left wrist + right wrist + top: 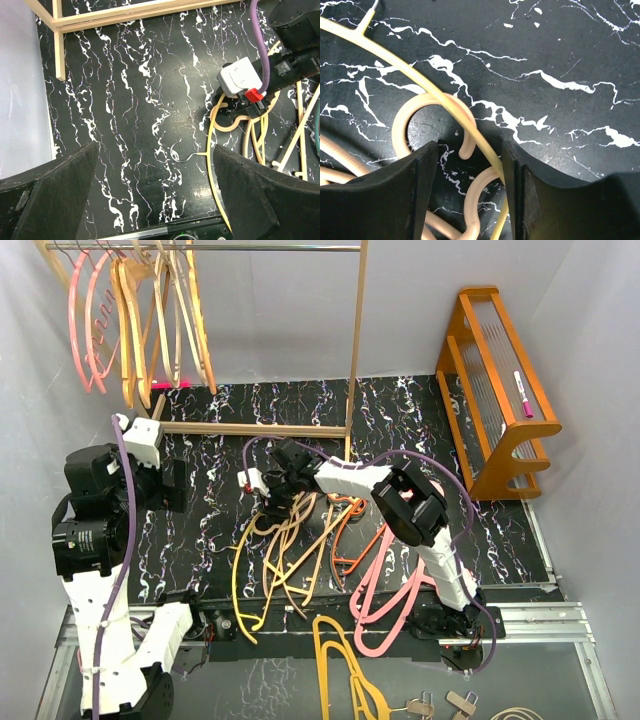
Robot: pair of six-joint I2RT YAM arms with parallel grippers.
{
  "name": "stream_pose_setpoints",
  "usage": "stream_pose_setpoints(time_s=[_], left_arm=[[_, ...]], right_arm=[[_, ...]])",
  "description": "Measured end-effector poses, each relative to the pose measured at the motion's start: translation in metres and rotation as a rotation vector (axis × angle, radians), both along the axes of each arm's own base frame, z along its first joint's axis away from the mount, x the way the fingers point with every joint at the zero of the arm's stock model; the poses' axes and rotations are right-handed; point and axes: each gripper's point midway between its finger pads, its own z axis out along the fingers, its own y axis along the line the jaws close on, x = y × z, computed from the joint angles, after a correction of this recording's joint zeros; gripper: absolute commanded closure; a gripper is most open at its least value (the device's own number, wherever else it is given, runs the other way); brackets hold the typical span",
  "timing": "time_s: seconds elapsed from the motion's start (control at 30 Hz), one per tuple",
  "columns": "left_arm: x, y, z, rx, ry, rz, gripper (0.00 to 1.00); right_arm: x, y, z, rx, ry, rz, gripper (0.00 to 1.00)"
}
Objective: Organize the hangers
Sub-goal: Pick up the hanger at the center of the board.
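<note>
**A:** From above, can you see where the right gripper (470, 152) meets the pile?

**B:** No. Its own wrist covers the fingertips, and the arm hides the hooks of the tan hangers (285, 550).

**A:** And from its wrist camera?

**B:** The tan hook (422, 101) dips under the fingers (395, 195). The yellow hanger (385, 52) runs out of frame at both ends.

**A:** The rack (355, 350)?

**B:** The top edge cuts its posts and the hooks of the hanging hangers (130, 310).

**A:** Along the bottom?

**B:** The mustard hanger (345, 665) is cut off, and the little clips (425, 705) are too small to identify.
</note>
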Motion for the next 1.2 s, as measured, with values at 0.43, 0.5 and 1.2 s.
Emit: stream_pose_setpoints(time_s=[0.43, 0.5, 1.2], left_arm=[[0.004, 0.004, 0.001, -0.012, -0.003, 0.024, 0.03], [0.004, 0.004, 0.001, -0.012, -0.003, 0.024, 0.03], [0.000, -0.015, -0.005, -0.012, 0.093, -0.149, 0.03]], right_arm=[[0.003, 0.010, -0.005, 0.003, -0.052, 0.043, 0.92], [0.004, 0.011, -0.004, 0.008, -0.076, 0.057, 0.92], [0.007, -0.044, 0.019, -0.074, -0.161, 0.006, 0.92]])
